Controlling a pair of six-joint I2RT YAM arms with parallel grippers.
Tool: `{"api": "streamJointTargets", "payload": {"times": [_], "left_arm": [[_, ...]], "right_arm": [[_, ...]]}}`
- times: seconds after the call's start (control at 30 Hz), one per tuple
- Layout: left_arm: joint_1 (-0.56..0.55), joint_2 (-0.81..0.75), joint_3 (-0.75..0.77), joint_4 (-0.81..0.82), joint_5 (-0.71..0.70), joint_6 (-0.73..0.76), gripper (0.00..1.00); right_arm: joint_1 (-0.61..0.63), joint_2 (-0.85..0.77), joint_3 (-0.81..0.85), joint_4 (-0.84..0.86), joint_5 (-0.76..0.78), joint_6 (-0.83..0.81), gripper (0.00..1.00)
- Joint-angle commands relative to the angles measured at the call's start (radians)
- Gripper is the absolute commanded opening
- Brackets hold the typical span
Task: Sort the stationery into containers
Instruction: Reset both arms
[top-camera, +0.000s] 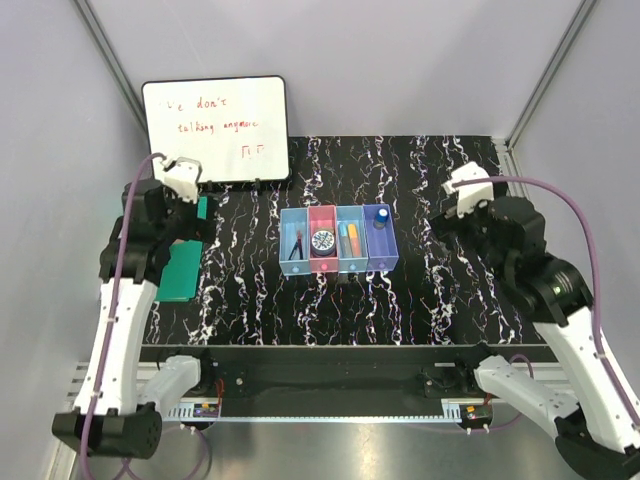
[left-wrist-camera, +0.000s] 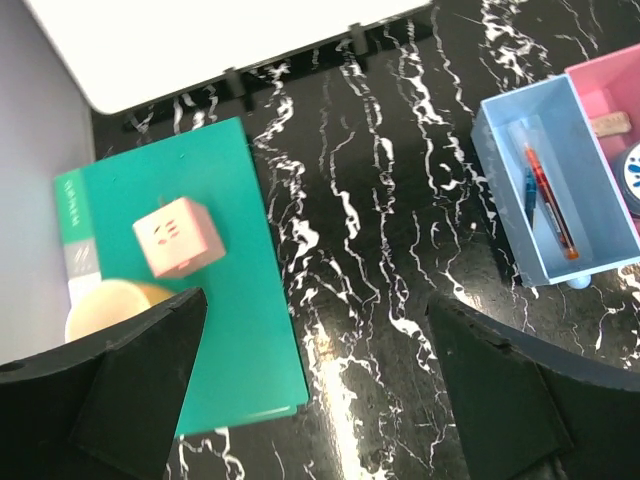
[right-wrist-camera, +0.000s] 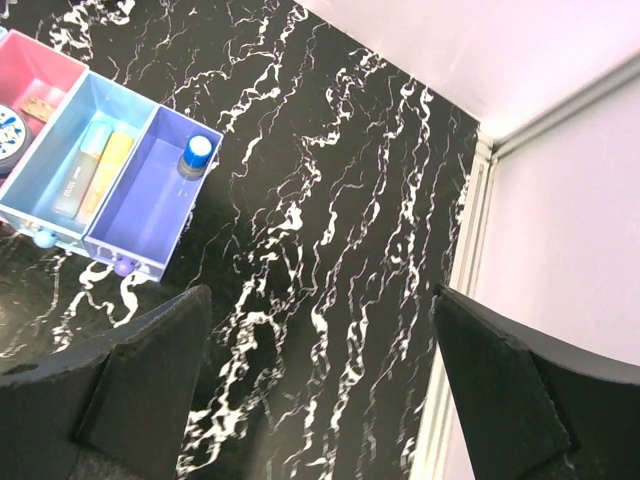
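Note:
Four joined bins (top-camera: 337, 268) stand in a row mid-table. The left light-blue bin (left-wrist-camera: 590, 215) holds a thin orange pen (left-wrist-camera: 549, 203) and a blue pen (left-wrist-camera: 528, 186). The pink bin (top-camera: 322, 262) holds the white-blue tape roll (top-camera: 322, 239) and a small piece (left-wrist-camera: 610, 124). The third bin (right-wrist-camera: 60, 205) holds a blue and an orange item (right-wrist-camera: 108, 172). The purple bin (right-wrist-camera: 140, 215) holds the blue-capped cylinder (right-wrist-camera: 195, 154). My left gripper (left-wrist-camera: 315, 400) is open and empty over the green notebook's edge. My right gripper (right-wrist-camera: 320, 390) is open and empty, right of the bins.
A green notebook (left-wrist-camera: 215, 310) lies at the left with a pink cube (left-wrist-camera: 178, 235) on it and a yellow mug (left-wrist-camera: 105, 305) beside it. A whiteboard (top-camera: 215, 128) stands at the back left. A metal rail (right-wrist-camera: 470, 260) and walls bound the table's right side.

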Motion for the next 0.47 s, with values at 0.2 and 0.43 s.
{"api": "streamJointTargets", "payload": {"times": [0.2,0.43], "left_arm": [[0.034,-0.094,0.004,0.024,-0.019,-0.063,0.99],[0.034,-0.097,0.004,0.024,-0.009,-0.055,0.99]], "right_arm": [[0.001,-0.072,-0.028,-0.012,0.024,0.088,1.0],[0.001,-0.06,-0.034,-0.016,0.023,0.073,1.0]]}}
